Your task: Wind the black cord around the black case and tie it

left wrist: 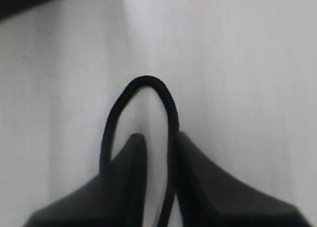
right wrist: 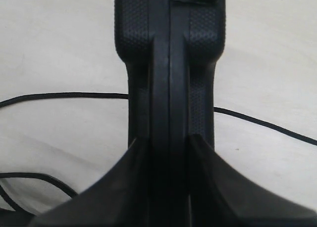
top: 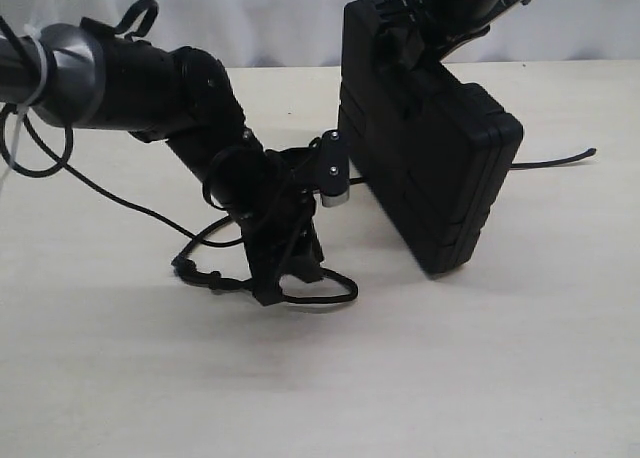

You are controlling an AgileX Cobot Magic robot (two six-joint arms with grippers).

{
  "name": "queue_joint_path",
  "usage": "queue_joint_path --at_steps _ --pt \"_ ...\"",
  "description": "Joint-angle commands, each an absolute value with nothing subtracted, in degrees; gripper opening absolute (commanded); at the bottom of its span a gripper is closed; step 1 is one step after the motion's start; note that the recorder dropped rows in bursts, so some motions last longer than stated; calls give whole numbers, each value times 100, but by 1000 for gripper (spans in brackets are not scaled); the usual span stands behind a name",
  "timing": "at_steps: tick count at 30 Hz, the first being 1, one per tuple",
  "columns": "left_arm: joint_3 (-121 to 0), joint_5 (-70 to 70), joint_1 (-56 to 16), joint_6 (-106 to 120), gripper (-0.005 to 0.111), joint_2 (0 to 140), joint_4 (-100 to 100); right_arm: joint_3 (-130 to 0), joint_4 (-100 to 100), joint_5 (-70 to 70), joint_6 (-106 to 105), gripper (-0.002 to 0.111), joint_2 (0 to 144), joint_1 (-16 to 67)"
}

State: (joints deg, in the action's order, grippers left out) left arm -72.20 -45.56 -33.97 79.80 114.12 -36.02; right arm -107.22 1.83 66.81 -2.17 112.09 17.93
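Tabletop (top: 470, 378) of pale, plain surface lies wide and bare in front of and to the right of the black case (top: 440, 168). Its far edge meets a light backdrop just behind the arms. The case stands tilted on one corner on the right half of the exterior view, ribbed lid facing forward. Whether the low corner touches the table cannot be told.

The right gripper (top: 420, 33) reaches down from the upper edge and is clamped on the case's upper end. In the right wrist view the right gripper (right wrist: 168, 140) has both fingers (right wrist: 124, 187) pressed against the case (right wrist: 171, 48), whose pebbled edge runs away between them.

The black cord (top: 325, 300) lies loose on the table. A loop and a small knotted stretch sit under the left arm, and one end trails out past the case to the right. In the right wrist view the cord (right wrist: 64, 94) crosses the table behind the case.

The left gripper (top: 290, 273) points down over the loop, left of the case and apart from it. In its wrist view the left gripper (left wrist: 159, 138) has its jaws a little apart. One strand of the cord (left wrist: 146, 79) runs through the gap, lying against one finger (left wrist: 208, 187), and the loop arches out beyond the tips.
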Motion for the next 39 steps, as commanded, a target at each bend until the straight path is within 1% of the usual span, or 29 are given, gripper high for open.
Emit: queue_joint_path --at_steps 1,3,4,11,16,18,22,25,28,30,32,34,39 --pt "-7210 -4760 -3440 7943 68 11670 -3510 -10580 171 6996 -297 4 11319 1810" --pt "-7210 -4583 -3457 7969 86 11863 -3361 -10580 171 6996 -297 4 11319 1810" --pt "-7210 -4455 -3465 7969 91 11941 -3275 -10580 171 6996 -297 4 11319 1810" --pt "-7210 -3335 -3465 7969 92 12291 -3203 -10580 171 6970 -379 4 11319 1810" --pt "-7210 -3322 -3465 7969 90 12295 -3191 -10580 171 6920 -379 4 11319 1810" --pt "-7210 -3529 -3465 7969 83 12295 -3191 -10580 171 6920 -379 4 11319 1810" --pt "-7210 -3967 -3465 7969 58 12295 -3191 -10580 188 6942 -379 4 11319 1810" --pt "-7210 -3991 -3465 7969 41 12295 -3191 -10580 213 6942 -379 4 11319 1810" --pt "-7210 -3940 -3465 8008 28 12295 -3191 -10580 213 6962 -379 4 11319 1810" --pt "-7210 -3883 -3465 8021 23 12295 -3137 -10580 213 6962 -379 4 11319 1810" --pt "-7210 -3865 -3465 8021 24 12295 -3110 -10580 213 6962 -379 4 11319 1810" --pt "-7210 -3865 -3465 8021 29 12295 -3110 -10580 213 6962 -379 4 11319 1810" --pt "-7210 -3865 -3465 8021 56 12165 -3110 -10580 213 6971 -379 4 11319 1810"
